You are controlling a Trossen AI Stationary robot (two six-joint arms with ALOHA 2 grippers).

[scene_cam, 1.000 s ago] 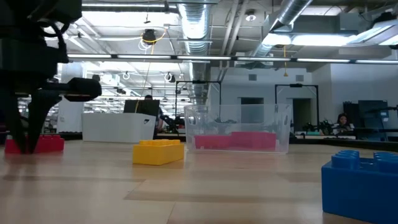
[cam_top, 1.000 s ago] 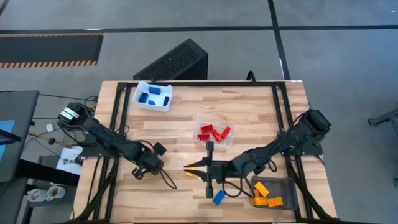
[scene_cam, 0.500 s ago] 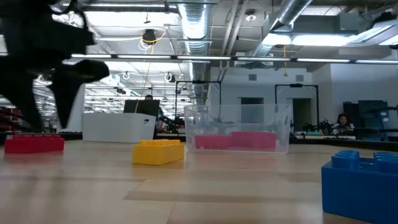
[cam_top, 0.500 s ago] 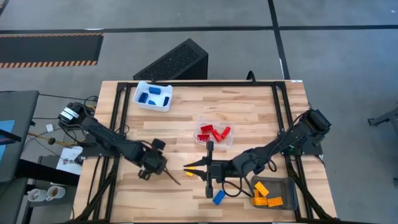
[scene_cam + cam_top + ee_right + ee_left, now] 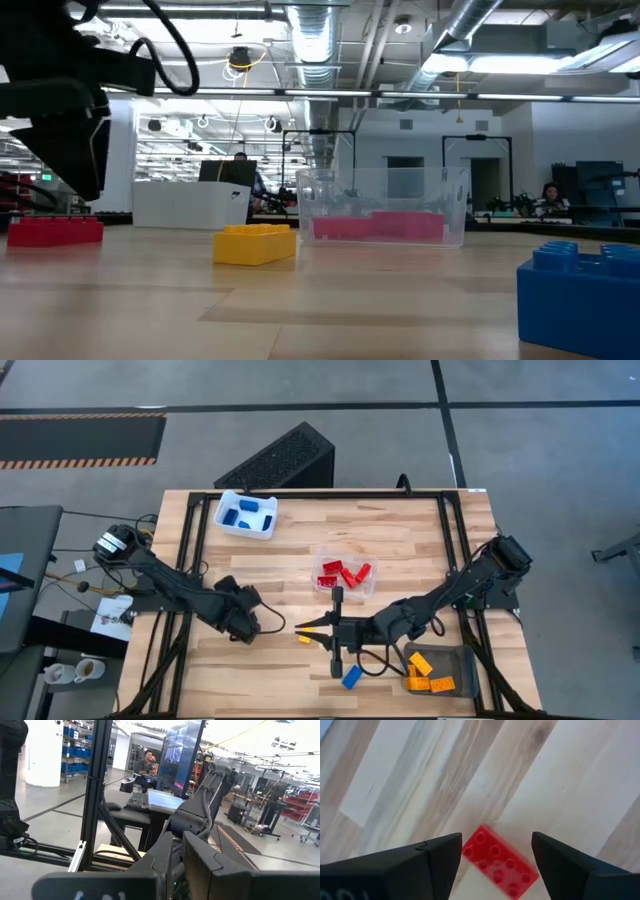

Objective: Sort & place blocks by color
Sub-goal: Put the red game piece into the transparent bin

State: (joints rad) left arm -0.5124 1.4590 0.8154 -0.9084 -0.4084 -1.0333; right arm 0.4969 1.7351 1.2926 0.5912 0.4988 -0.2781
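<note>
Left gripper [image 5: 495, 855]: dark two-finger claw, fingers spread wide, nothing between them. It hangs directly above a small red studded plastic brick [image 5: 500, 868], which lies flat on the pale wooden table [image 5: 400, 530], studs up, framed in the gap. Judged purpose: lined up to come down and pinch the brick across its narrow sides. In the high view this claw [image 5: 243, 622] sits toward the table's left front.

Right gripper [image 5: 335, 632]: near the table's middle front, arm stretched in from the right. Its own camera looks level into the room, where a person sits at a desk, which suggests the wrist is parked; its two dark fingers stand close side by side with no brick between them (waiting, by the look of it).

Loose bricks, unsorted: a yellow-orange studded brick [image 5: 305, 639] just left of the right gripper; a blue studded brick [image 5: 351, 678] at the front edge.

Sorted so far:
- clear plastic tray [image 5: 368, 582], centre, holding red bricks [image 5: 340, 573]; likely home for the red one under the left claw.
- white tray [image 5: 224, 520], far left corner, holding blue bricks [image 5: 248, 511].
- grey tray [image 5: 465, 660], front right corner, holding yellow-orange bricks [image 5: 428, 673].

One colour per tray keeps each drop unambiguous.
</note>
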